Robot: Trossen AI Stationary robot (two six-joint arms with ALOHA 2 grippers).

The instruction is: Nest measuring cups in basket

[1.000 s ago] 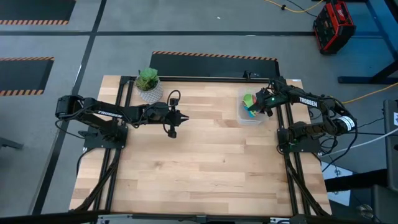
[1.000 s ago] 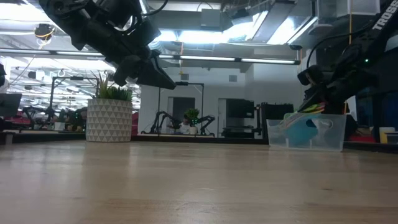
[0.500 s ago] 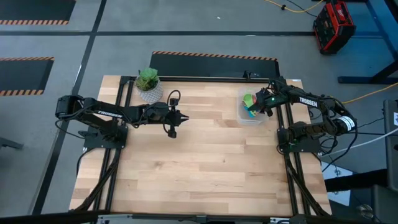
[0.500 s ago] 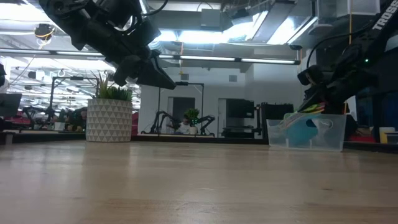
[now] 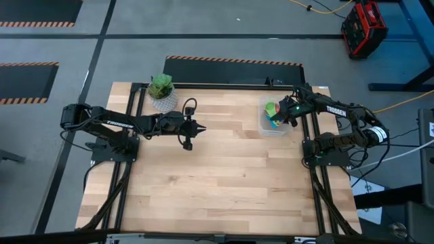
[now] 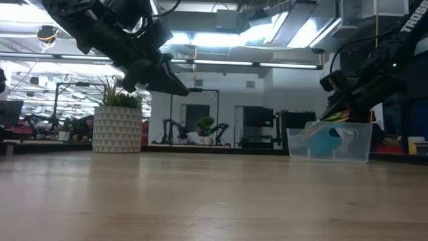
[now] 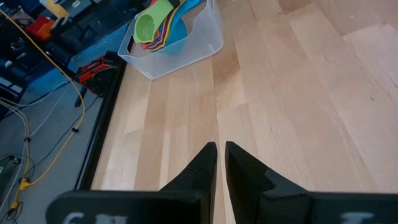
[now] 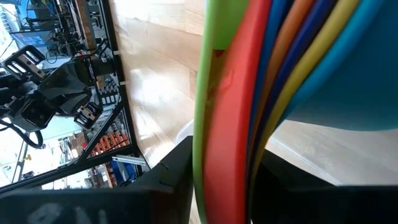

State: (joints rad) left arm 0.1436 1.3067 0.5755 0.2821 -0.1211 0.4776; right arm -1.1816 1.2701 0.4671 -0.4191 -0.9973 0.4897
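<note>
The measuring cups (image 7: pixel 158 26) are nested together, green on top, inside the clear basket (image 5: pixel 266 129) at the table's far right. The low view shows the blue cup (image 6: pixel 326 142) through the basket wall (image 6: pixel 358 148). My right gripper (image 5: pixel 281 116) reaches into the basket from the right and is shut on the cups' stacked handles. My left gripper (image 5: pixel 201 127) hangs shut above the bare wood left of the table's middle, its fingers (image 7: pixel 211 163) pointing toward the basket and holding nothing. My right gripper pinches the stack of flat handles (image 8: pixel 227 124), green, red, orange, yellow and blues, between its two fingers (image 8: pixel 179 169). It comes from the table's right side, slanting down. The nested cups lie tilted inside the basket; whether they rest on its floor I cannot tell.
A green plant in a white patterned pot (image 5: pixel 161 89) stands at the table's far left, just behind the left arm. The middle and near part of the wooden tabletop (image 5: pixel 224 183) lies between the two arms.
</note>
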